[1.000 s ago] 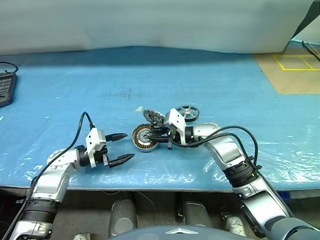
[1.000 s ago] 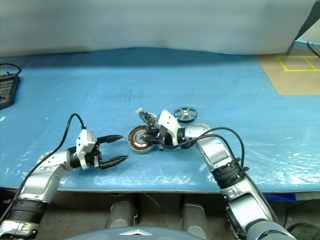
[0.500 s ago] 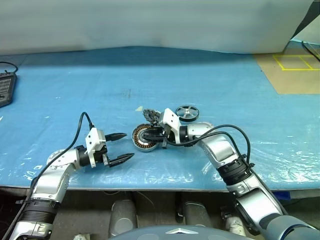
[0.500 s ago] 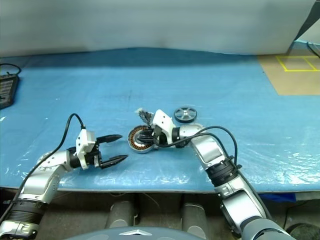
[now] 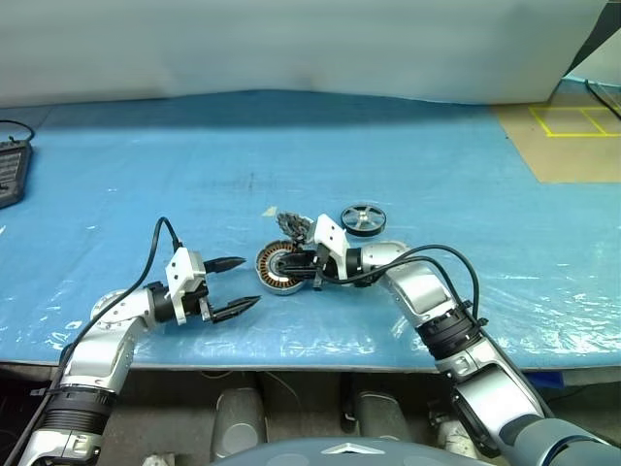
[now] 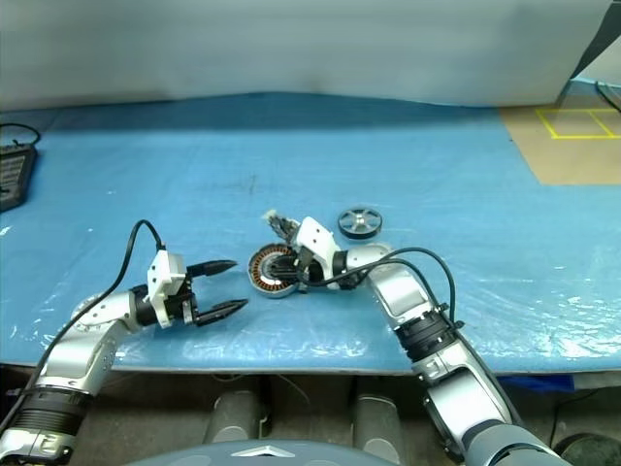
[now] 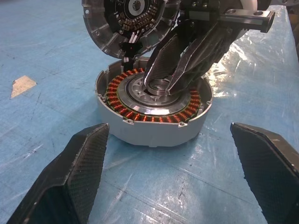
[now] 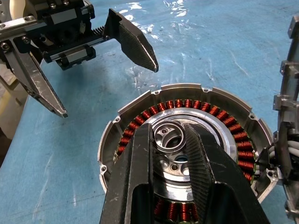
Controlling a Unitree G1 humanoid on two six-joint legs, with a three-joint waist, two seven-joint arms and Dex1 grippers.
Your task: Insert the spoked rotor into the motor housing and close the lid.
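A: Starting nearest the table edge, the left gripper [image 5: 233,285] hovers low over the blue plastic sheet [image 5: 126,194], its two black fingers spread wide with nothing between them.

B: And just beyond it sits the motor housing [image 7: 154,109], a round grey metal puck lying flat, copper-brown winding ring facing up around a shiny silver centre. Any writing on it?

A: None I can read on the housing or on either gripper.

B: The right gripper [image 8: 170,137] comes in from the other side, its fingers narrowed onto the small silver ring at the housing's centre, one finger either side of it, pinching that hub.

A: Just behind the housing the lid [image 7: 126,21] stands tilted on edge, a silver-grey toothed disc with dark inner parts and thin white wires showing.

B: Farther back and to the right, the spoked rotor [image 5: 363,218] lies flat on the sheet, black rim, silver spokes, apart from both grippers.

A: At the far right corner, yellow tape lines [image 5: 572,121] mark a brown patch of the table top.
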